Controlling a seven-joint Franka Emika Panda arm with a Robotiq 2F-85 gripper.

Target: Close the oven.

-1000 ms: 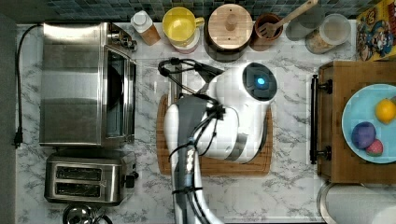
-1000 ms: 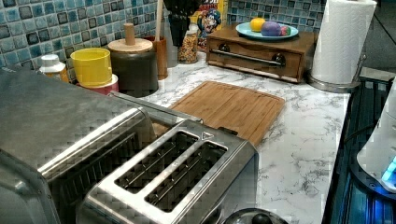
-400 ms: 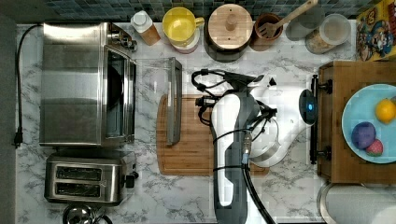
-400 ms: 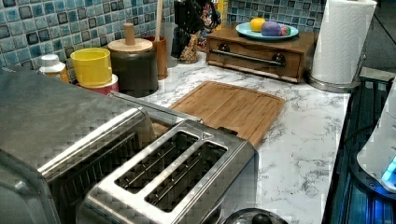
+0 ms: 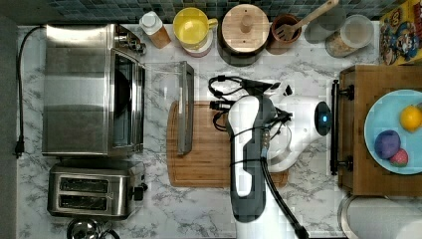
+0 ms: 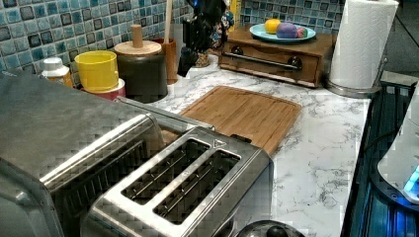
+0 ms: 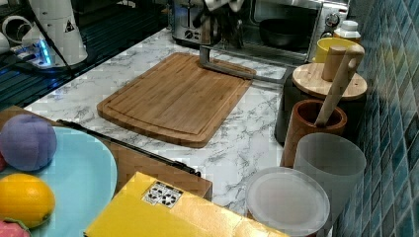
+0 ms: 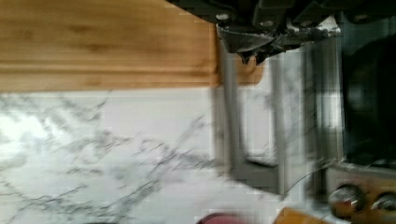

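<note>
The oven [image 5: 79, 89] sits at the upper left of the top view, its cavity facing the board [image 5: 209, 159]. The arm [image 5: 247, 149] lay over the board's left part a second ago and covered the door. It has since swung toward the top view's right, baring the door [image 5: 161, 107]. The door is dropped flat, and its handle [image 5: 185, 107] overhangs the board's left edge. So the oven is not yet closed, and the arm seems to be lining up on the handle. In the right view the gripper [image 7: 222, 24] hangs at the top of the frame, just above the handle. It is nearly closed, and does not touch the bar.
</note>
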